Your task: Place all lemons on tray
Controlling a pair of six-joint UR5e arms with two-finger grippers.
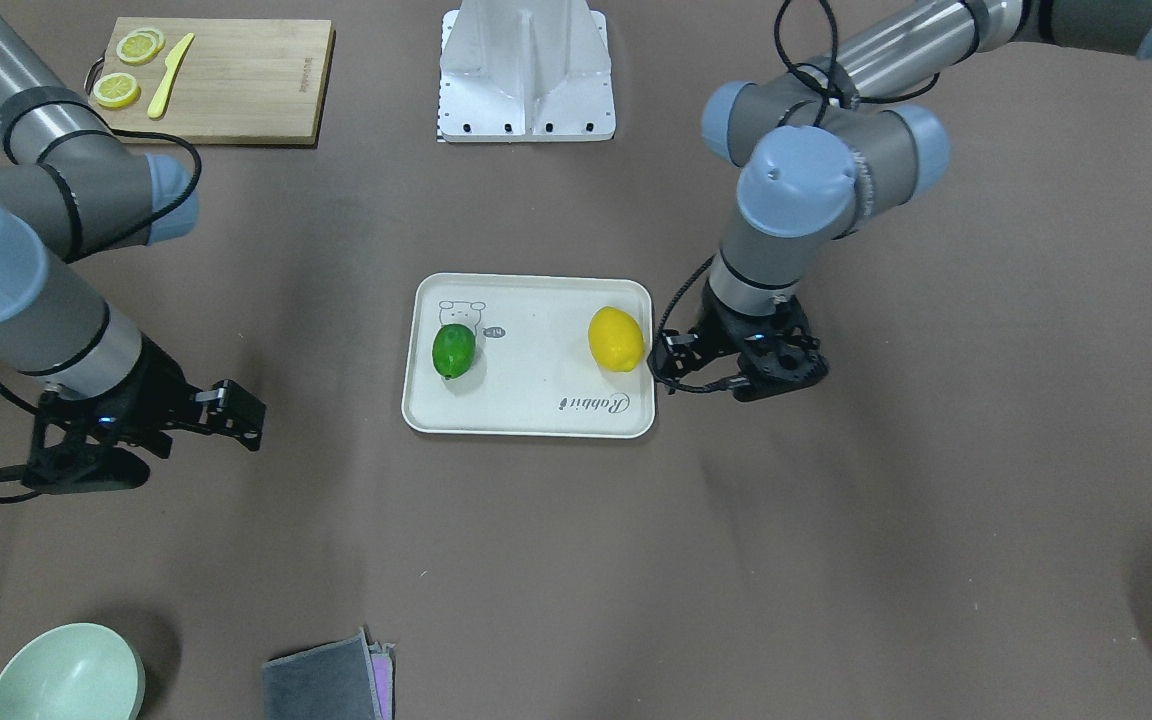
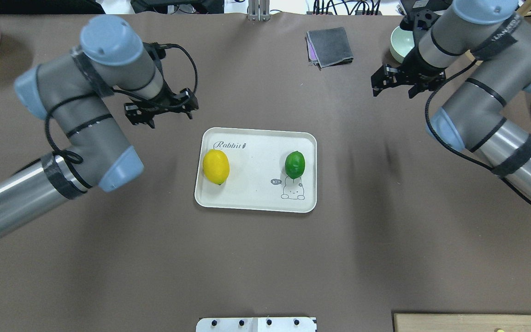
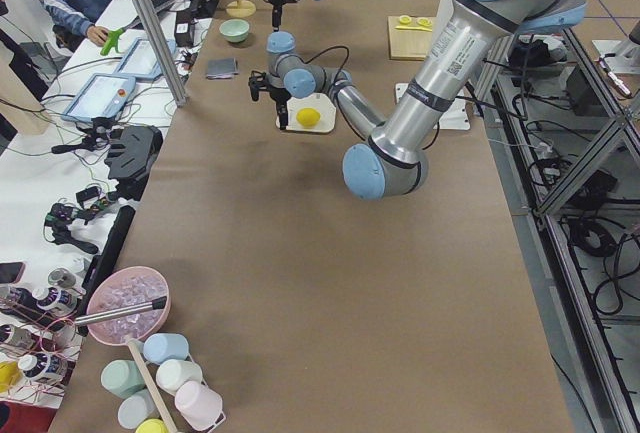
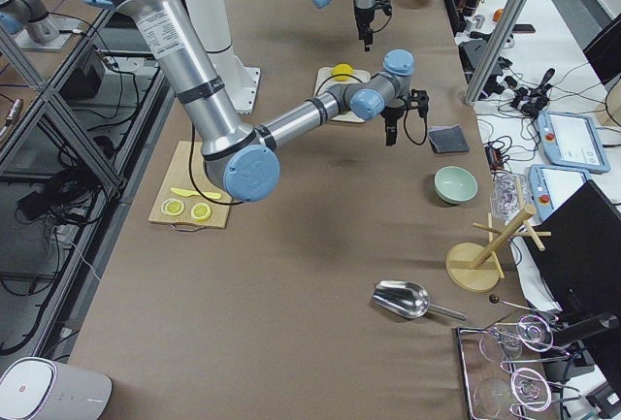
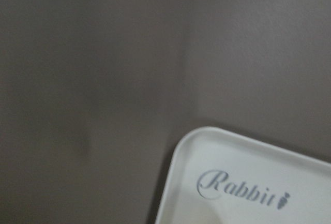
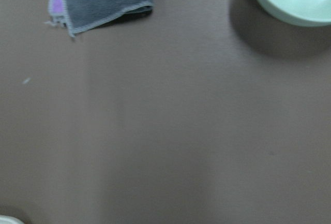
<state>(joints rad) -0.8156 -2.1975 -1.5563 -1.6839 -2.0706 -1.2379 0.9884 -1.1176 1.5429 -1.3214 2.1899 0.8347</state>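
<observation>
**Both lemons on tray: pull-out only**

My left gripper (image 2: pixel 162 113) hung just off the tray's (image 2: pixel 256 193) nearest corner, the one with the "Rabbit" script. Jaws were spread, with nothing between them. The wrist camera saw only that corner and bare table (image 2: pixel 256 258), no fruit.

My right gripper (image 2: pixel 401 83) was well apart from the tray, over bare table, short of the folded cloth (image 2: pixel 330 46) and the green bowl (image 2: pixel 399 44). Its jaws were spread too, and empty.

The yellow lemon (image 2: pixel 215 167) lay inside the tray at the end closest to my left gripper, tight to the rim. The green lemon (image 2: pixel 295 164) lay at the far end from it, on the bear drawing. Neither touched a finger.

My read: placing was done, and the step in hand was clearing both arms away.

How I'd do that well:
- Go straight up first, sideways only once above the rim.
- Leave the jaws spread. Closing them near the corner gains nothing.
- Move away from the tray, never across it. The yellow lemon was close and round, so a nudge to the rim could roll it.
- Keep the right arm drawing away too. It had no job over there, and the bowl was close.
</observation>
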